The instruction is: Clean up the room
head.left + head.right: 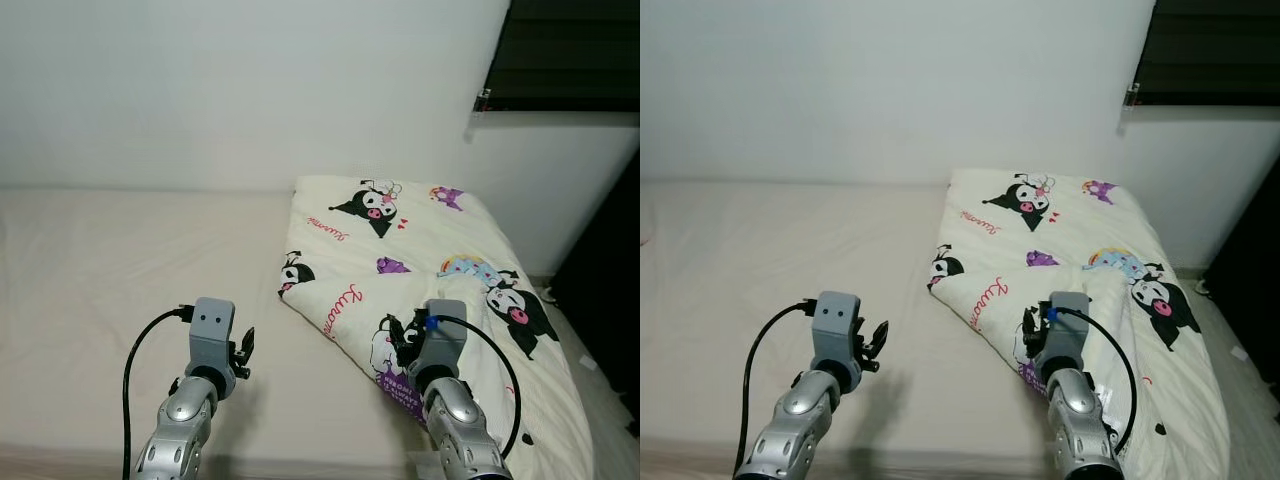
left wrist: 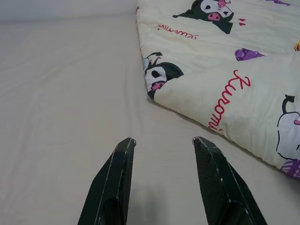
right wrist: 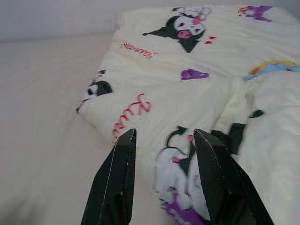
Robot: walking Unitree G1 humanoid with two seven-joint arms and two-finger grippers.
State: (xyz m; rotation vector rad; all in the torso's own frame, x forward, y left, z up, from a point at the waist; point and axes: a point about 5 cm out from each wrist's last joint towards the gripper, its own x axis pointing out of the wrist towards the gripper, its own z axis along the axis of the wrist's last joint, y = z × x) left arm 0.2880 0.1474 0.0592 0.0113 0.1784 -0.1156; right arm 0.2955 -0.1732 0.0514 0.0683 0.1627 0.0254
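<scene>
The quilt [image 1: 420,270] lies on the bed [image 1: 120,270], bunched on the part of the bed nearest the dark window [image 1: 570,50], and the rest of the sheet beside it is bare up to the white wall [image 1: 250,90]. It is folded back on itself: one corner with a black cartoon head points toward the bare sheet, and a thicker fold rests on top of the quilt on its window side. I think it lies like this because nobody has spread it yet, so making the bed seems to be the part of the cleaning in hand.

The left pincer [image 2: 164,150] hovers well above the bare sheet, just beside the quilt's folded edge, with its fingers spread and nothing between them. The right pincer [image 3: 161,140] is over the quilt itself, near its front edge, fingers spread as well, above a purple and black print. Neither one pinches the cloth.

Both arms are held forward at about the same height, one at each side of the quilt's near edge. To me this looks like a preparation to take the edge in two places, so that the quilt can be pulled flat over the bare sheet. The cloth is soft and thick, so a grip on the edge may catch only the top layer.
</scene>
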